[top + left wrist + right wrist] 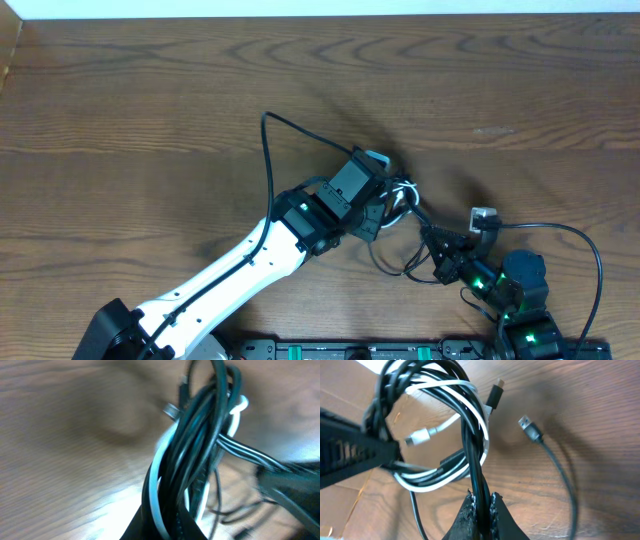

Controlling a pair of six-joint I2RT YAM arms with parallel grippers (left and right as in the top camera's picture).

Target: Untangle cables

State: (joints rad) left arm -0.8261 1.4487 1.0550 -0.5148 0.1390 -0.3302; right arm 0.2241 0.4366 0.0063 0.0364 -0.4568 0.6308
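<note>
The cables (402, 194) form one tangled bundle of black and white cords held over the table between both grippers. My left gripper (167, 521) is shut on the bundle's white and black strands (200, 435). In the overhead view the left gripper (383, 206) sits just left of the knot. My right gripper (481, 508) is shut on two black strands (472, 445) that rise into the loop. A white plug (419, 437), a black plug (495, 395) and a silver-tipped plug (530, 428) hang free. The right gripper (432, 240) is below and right of the knot.
A slack black strand (388, 264) droops onto the wooden table (150, 110) below the bundle. Thick black arm cables (268, 150) (590, 250) arc beside the left arm and round the right arm. The arm bases line the near edge.
</note>
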